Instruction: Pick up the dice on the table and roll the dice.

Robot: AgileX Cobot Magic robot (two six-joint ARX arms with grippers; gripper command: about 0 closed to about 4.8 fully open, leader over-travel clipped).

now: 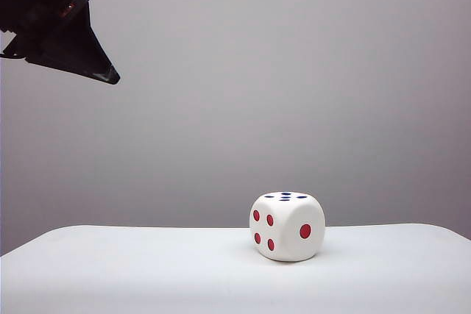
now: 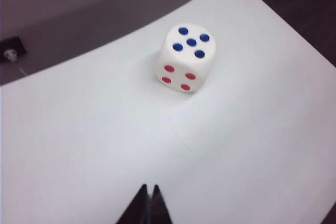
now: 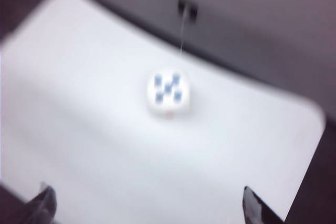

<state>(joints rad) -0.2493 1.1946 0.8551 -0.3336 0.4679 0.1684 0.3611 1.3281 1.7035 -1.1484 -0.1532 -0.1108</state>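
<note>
White dice (image 1: 287,226) rests on the white table (image 1: 147,270), right of centre, five blue pips up, red four and one on its sides. My left gripper (image 2: 148,205) hangs high, fingertips together, holding nothing. My right gripper (image 3: 147,205) hovers above, fingers spread wide, empty.

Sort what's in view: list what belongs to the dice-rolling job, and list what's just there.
Part of the job:
- the dice, resting on the table, five up
- the table
- the left gripper, fingers together, raised at the exterior view's upper left
- the right gripper, fingers spread wide, above the table and empty

Just there:
- a small dark fitting behind the table, with a thin cord
</note>
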